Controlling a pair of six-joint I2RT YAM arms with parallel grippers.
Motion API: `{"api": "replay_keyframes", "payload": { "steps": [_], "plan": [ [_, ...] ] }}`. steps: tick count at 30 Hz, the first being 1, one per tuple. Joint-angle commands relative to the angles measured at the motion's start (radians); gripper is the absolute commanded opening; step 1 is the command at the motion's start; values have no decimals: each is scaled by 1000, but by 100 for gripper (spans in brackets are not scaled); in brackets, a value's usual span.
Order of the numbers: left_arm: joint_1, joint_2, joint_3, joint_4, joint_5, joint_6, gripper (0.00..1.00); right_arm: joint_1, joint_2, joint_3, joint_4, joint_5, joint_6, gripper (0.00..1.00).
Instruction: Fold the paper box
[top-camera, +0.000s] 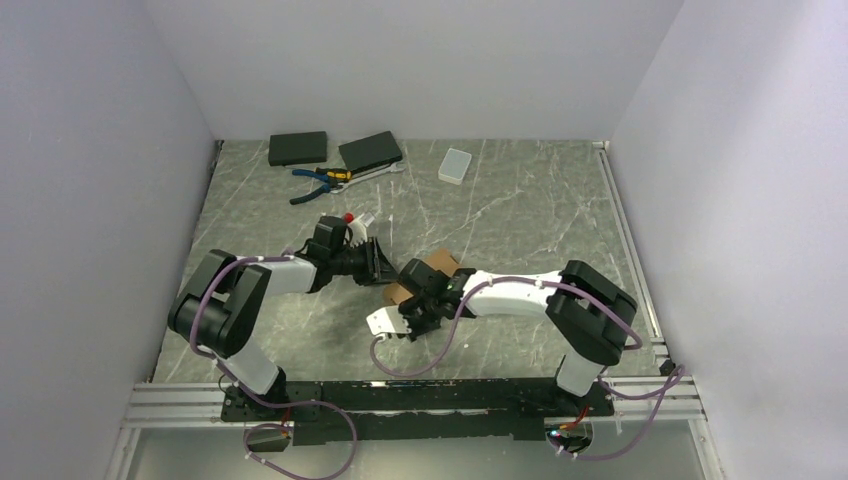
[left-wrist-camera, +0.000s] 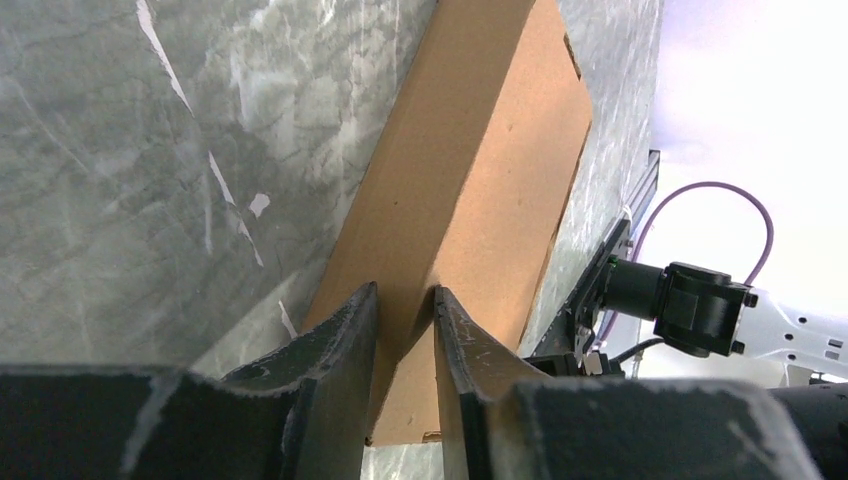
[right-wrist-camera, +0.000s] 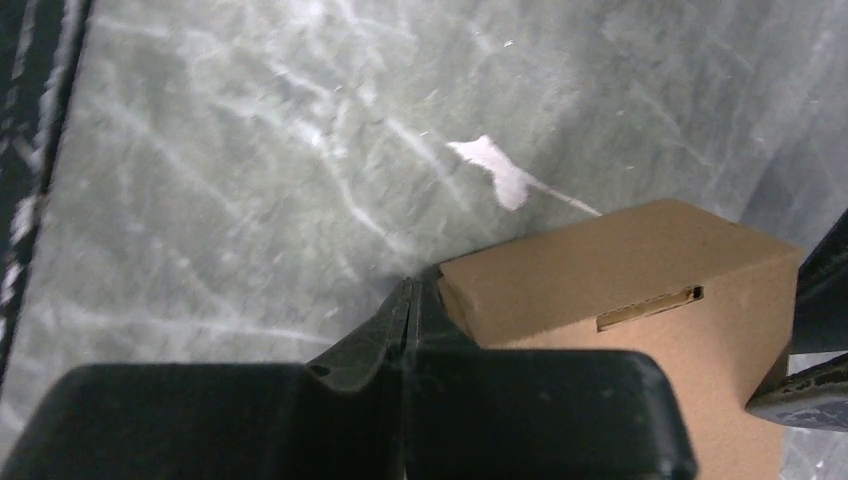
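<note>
While left tool (left-wrist-camera: 403, 292) straddles paper box (left-wrist-camera: 480, 170), grip unclear | right tool (right-wrist-camera: 412, 290) pressed together | 2 black boxes (top-camera: 298, 148) (top-camera: 370, 150) behind

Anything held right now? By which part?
The left gripper pinches the paper box at its near edge, a finger on each side. The right gripper is shut on nothing beside it.

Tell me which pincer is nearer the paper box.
Left. The left pincer straddles the edge of the paper box, with cardboard between its fingers. The right pincer, shut, sits just beside one corner, gripping nothing.
</note>
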Motion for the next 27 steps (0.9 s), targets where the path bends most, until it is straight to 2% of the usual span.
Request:
{"api": "replay_keyframes", "payload": {
  "steps": [1, 3, 6, 11, 14, 19, 27],
  "plan": [
    [-11, 2, -5, -86, 28, 11, 33, -32, -18, 108, -287, -167, -219, 0],
    [4, -23, 19, -129, 17, 25, 36, -54, -13, 171, -529, -274, -395, 0],
    [43, -75, 56, -180, 2, 46, 50, -108, -28, 214, -701, -322, -505, 0],
    [78, -129, 138, -242, -13, 89, 77, -261, -94, 190, -754, -321, -549, 0],
    [78, -97, 187, -230, -1, 103, 88, -372, -123, 155, -749, -301, -566, 0],
    [70, 56, 272, -146, 101, 77, 89, -487, -182, 46, -567, -209, -493, 0],
    [6, 276, 450, -169, 137, 96, 88, -508, -182, -44, -327, -143, -411, 0]
  ]
}}
